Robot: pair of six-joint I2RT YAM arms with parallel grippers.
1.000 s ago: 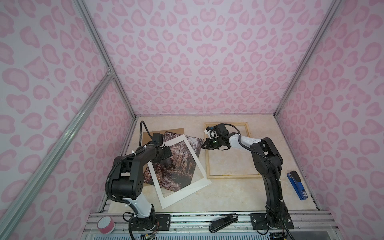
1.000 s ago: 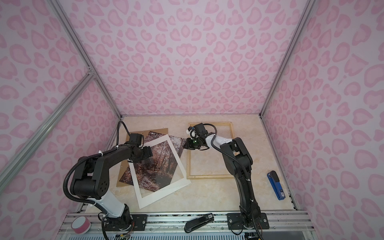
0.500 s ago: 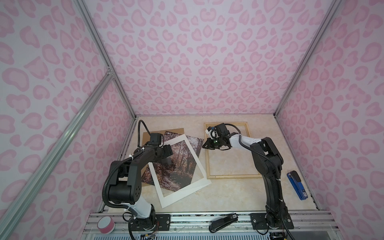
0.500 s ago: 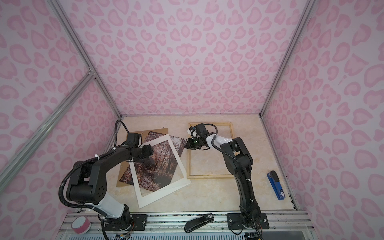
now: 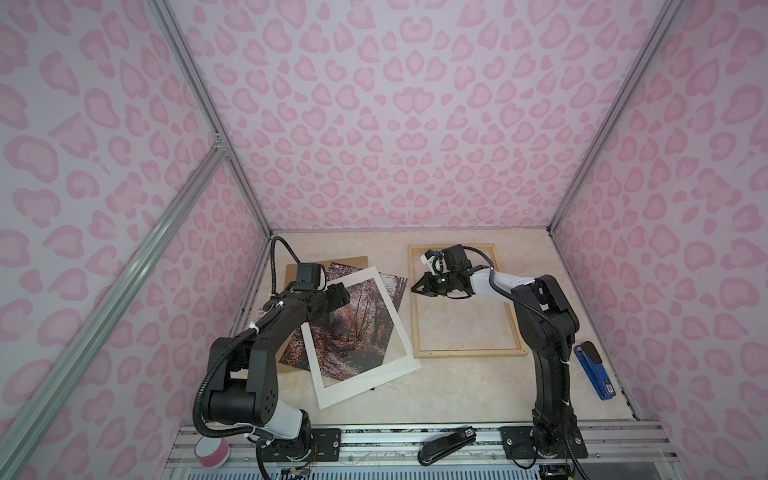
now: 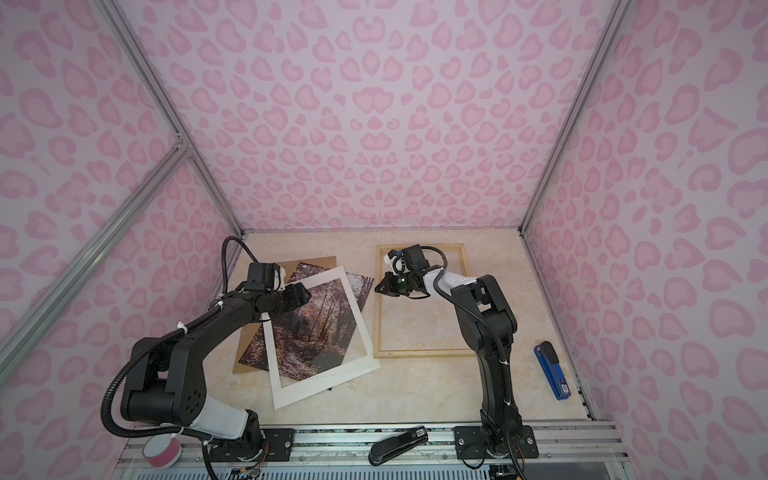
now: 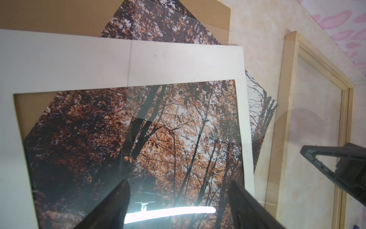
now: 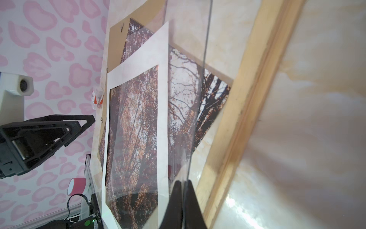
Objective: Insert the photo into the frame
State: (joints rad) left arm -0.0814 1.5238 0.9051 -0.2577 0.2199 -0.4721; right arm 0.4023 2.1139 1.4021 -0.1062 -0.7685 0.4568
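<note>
Lying flat on the tabletop (image 5: pixel 457 395), the frame (image 5: pixel 469 354) sits just beside the photo (image 5: pixel 353 324), which rests on a brown backing board (image 7: pixel 49 15) under a white mat (image 5: pixel 361 388). The left fingers (image 7: pixel 111 206) hover spread above the mat; the right fingers (image 8: pixel 176 204) pinch a clear pane (image 8: pixel 190 99).

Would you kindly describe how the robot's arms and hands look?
The left arm and right arm are black, each with one white segment and a ribbed black cable fastened by white ties. The left hand and right hand have black triangular fingers.
</note>
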